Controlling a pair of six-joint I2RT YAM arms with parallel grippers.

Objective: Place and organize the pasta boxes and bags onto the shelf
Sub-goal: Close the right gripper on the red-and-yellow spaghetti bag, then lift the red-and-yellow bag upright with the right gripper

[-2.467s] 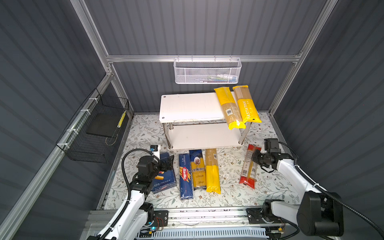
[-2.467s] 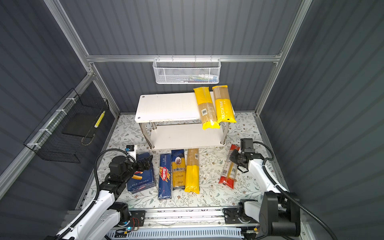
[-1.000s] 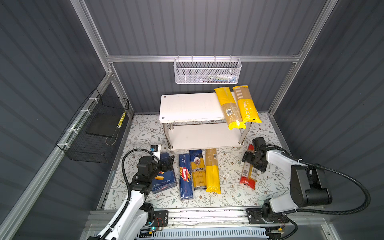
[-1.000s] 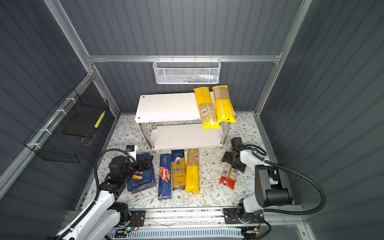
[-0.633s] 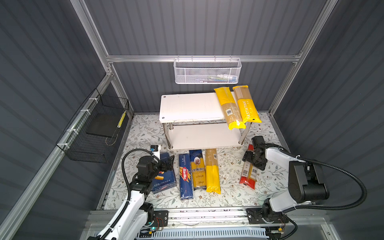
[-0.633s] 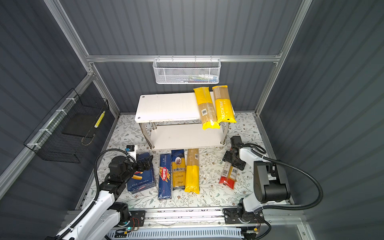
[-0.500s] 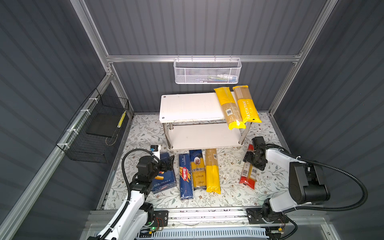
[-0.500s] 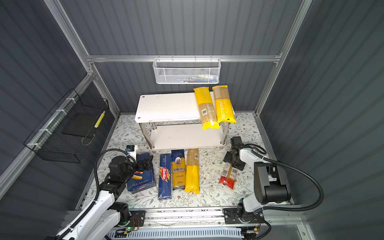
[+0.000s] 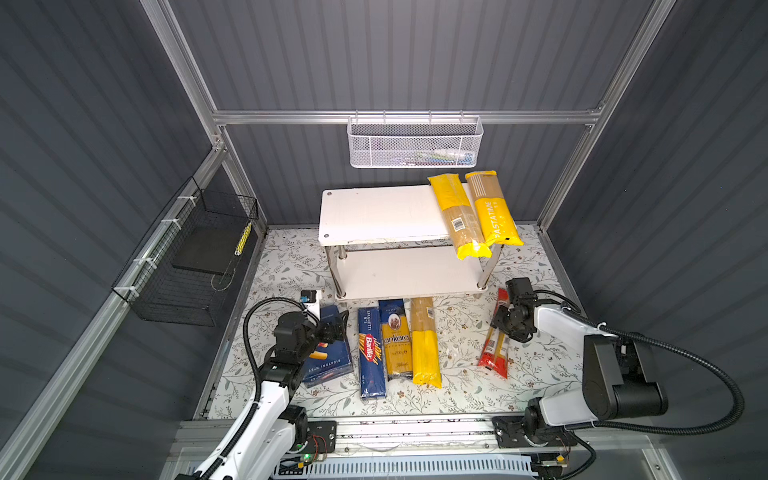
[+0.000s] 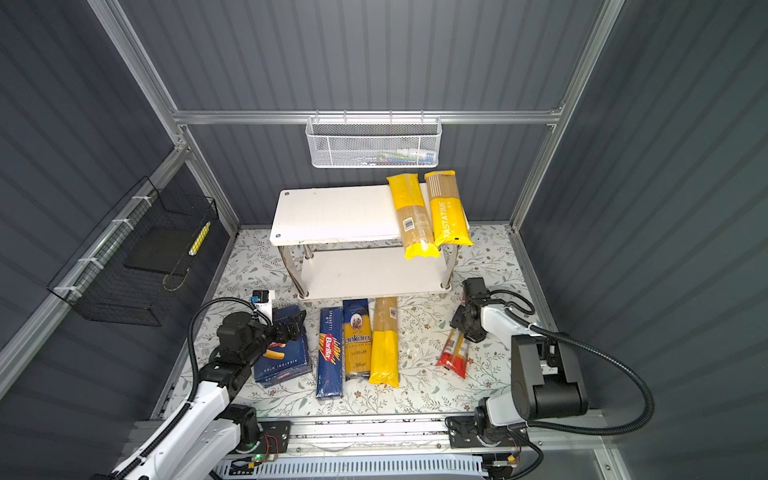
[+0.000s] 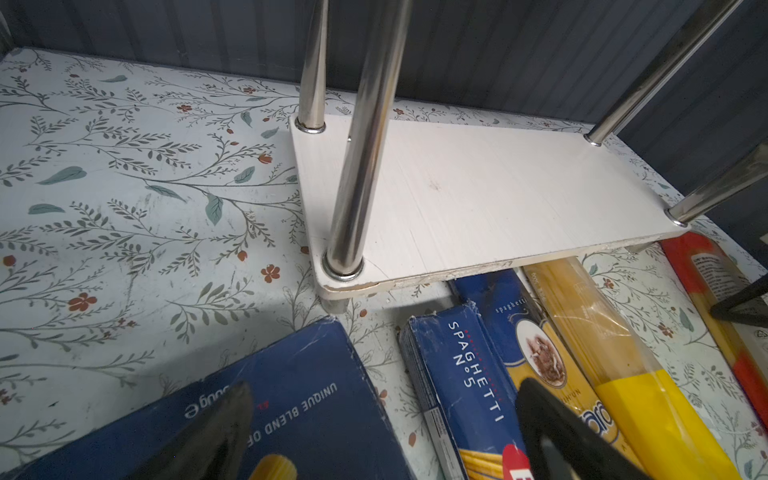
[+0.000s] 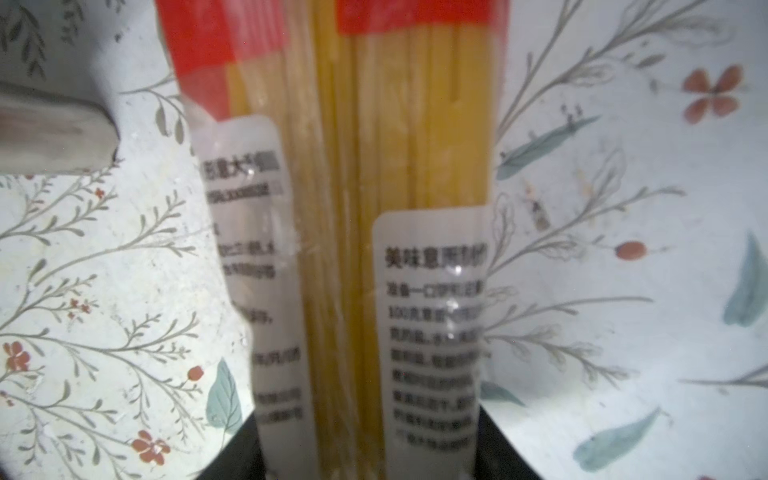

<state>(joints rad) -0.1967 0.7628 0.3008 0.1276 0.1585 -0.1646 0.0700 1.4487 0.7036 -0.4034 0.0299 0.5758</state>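
**Right hand grasping the red-and-clear bag on the counter; left hand released over the rigatoni box.**

Near the right edge of the counter (image 9: 457,386), the right hand (image 9: 503,329) is down on the red-and-clear bag (image 9: 494,353). In the right wrist view its black fingers (image 12: 232,453) sit against both long sides of the bag, which lies flat. Toward the left edge, the left hand (image 9: 335,330) hangs over the rigatoni box (image 9: 328,363) with its jaws wide apart and nothing between them. Between the two hands, the spaghetti box (image 9: 370,353), the ankara bag (image 9: 395,345) and a yellow bag (image 9: 424,345) lie side by side, their far ends at the front of the shelf (image 9: 374,212). Two more yellow bags (image 9: 455,216), one marked PASTATIME (image 9: 492,212), lie on the right end of the top tier and overhang its front edge. The lower tier is bare.
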